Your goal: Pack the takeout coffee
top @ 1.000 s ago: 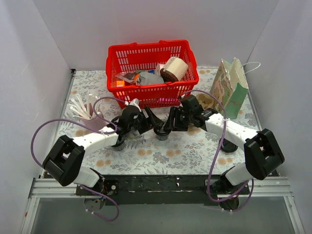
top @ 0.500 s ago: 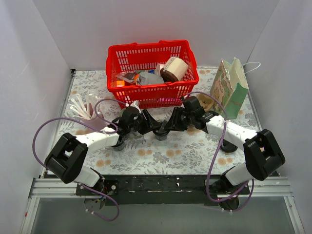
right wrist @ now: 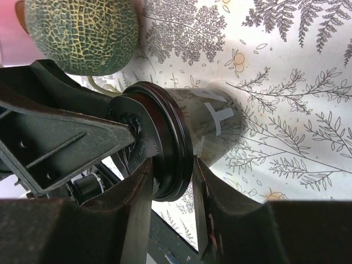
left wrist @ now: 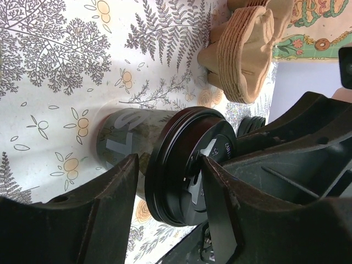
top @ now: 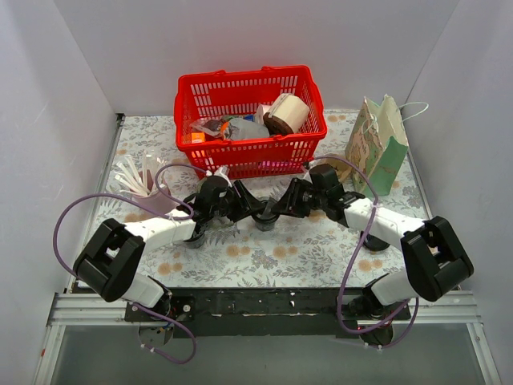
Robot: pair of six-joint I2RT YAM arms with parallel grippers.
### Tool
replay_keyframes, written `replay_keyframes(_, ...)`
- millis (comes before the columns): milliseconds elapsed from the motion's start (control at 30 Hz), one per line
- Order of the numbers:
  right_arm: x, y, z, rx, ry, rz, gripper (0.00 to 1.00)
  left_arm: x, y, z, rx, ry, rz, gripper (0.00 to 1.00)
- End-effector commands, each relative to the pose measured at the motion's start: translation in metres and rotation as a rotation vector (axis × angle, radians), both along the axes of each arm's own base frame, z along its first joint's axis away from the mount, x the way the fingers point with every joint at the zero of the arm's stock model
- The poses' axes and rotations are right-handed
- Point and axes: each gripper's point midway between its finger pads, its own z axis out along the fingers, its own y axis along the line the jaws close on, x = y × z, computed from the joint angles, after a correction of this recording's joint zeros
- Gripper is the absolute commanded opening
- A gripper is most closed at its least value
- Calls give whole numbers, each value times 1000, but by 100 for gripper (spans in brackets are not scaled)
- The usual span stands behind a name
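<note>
Fingers (right wrist: 135,220) of the right gripper (right wrist: 169,176) press against opposite sides of the black lid (right wrist: 165,146) on the coffee cup (right wrist: 212,124), gripping its rim. Left gripper (left wrist: 169,165) straddles the same lid, jaws spread slightly wider, with a gap on one side. Cup stands mid-table (top: 264,249), just near of the red basket (top: 248,152).

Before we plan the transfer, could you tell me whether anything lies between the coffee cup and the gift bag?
Yes. The right hand and its wrist lie along the line from the coffee cup to the gift bag, and a stack of brown cardboard sleeves sits by the bag. Nothing separates that hand from the cup.
</note>
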Motion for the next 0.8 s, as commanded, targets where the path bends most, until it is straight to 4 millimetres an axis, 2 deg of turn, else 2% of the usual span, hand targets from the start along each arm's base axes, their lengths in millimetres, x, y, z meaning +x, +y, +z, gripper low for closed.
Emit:
replay_keyframes(0,-20,-23,-51,-57,61,-15,4,-20,1,-14,10,74,-44,47)
replay_keyframes(67,-13,-17,-41,23,2,1,1,-20,0,-14,9,75,-47,48)
replay_keyframes(100,-22,-14,-40,67,7,38,1,-21,0,-14,8,76,-49,48)
replay_keyframes(133,-23,-11,-38,92,2,48,1,-21,0,-14,7,78,-50,48)
replay_keyframes(167,-18,-5,-29,139,-52,66,1,-21,-1,-13,4,77,-52,49)
replay_keyframes(200,-25,-2,-27,173,-40,93,1,-22,-1,-13,2,78,-58,49)
replay_keyframes(267,-26,3,-25,212,-55,113,1,-22,-2,-12,-4,77,-62,49)
replay_keyframes(300,-26,8,-16,261,-83,145,1,-23,-3,-12,-8,76,-66,49)
replay_keyframes(467,-31,15,-17,343,-28,143,1,-23,-5,-8,-24,75,-71,49)
replay_keyframes(567,-33,18,-6,405,-39,145,1,-25,-6,-9,-32,85,-70,49)
replay_keyframes(633,-34,16,-8,383,-17,132,3,-26,-5,-11,-31,91,-68,49)
replay_keyframes(700,-23,15,-8,318,-67,124,13,-26,-5,-11,-29,97,-61,46)
replay_keyframes(767,-20,7,-13,229,-40,94,16,-25,-4,-12,-23,104,-48,44)
